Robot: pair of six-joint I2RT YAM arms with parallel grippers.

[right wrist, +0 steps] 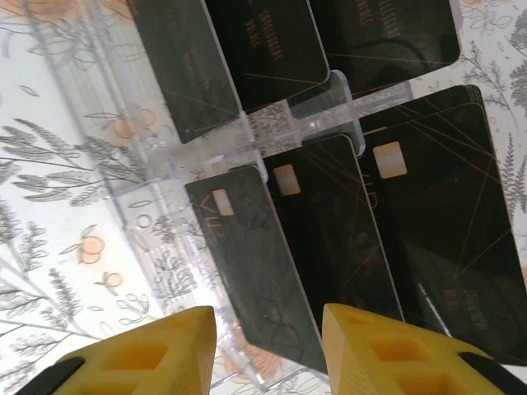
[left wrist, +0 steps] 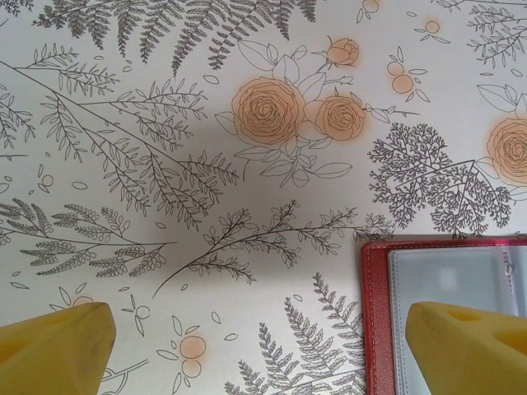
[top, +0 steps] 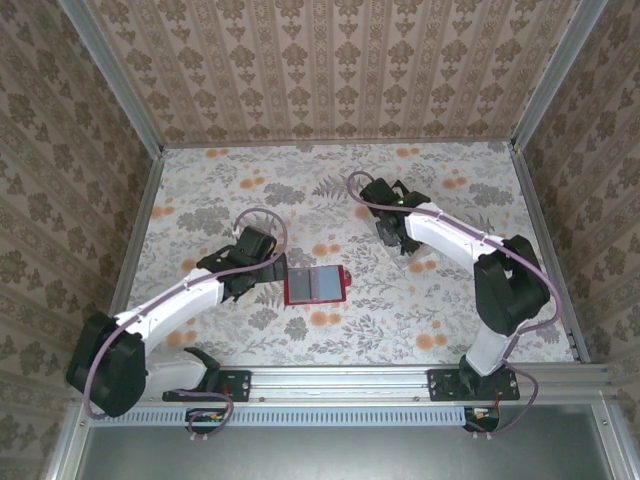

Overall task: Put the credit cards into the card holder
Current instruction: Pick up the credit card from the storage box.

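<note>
- The table (top: pixel 440 310) wears a cloth printed with grey ferns and orange roses, and patterned walls (top: pixel 330 70) close it in on three sides.
- The wallet (top: pixel 316 285) lies open and flat near the middle of the table, towards the left arm. It has a red border and a pale grey inside facing up.
- The left gripper (top: pixel 272 268) hangs just at the wallet's left edge.
- From the left wrist camera, the two yellow fingers (left wrist: pixel 62 346) stand wide apart with nothing between them. One is above bare cloth and the other above the wallet's grey inside, close to its red rim (left wrist: pixel 375 313).
- The right arm reaches out to the far right part of the table, and the right gripper (top: pixel 393 232) points down there, well apart from the wallet.
- Beneath it sits a clear plastic tray (right wrist: pixel 148 164) with dividers, and the black cards (right wrist: pixel 428 214) are in its compartments. Some lie stacked and some lean on the partitions, with small pale chips and faint lines on their faces.
- The right gripper (right wrist: pixel 268 354) is spread partway open. One leaning card (right wrist: pixel 255 271) runs down towards the gap between its yellow fingers (right wrist: pixel 140 358); I see no finger pressing on it.
- All the cards I can see are in the tray.
</note>
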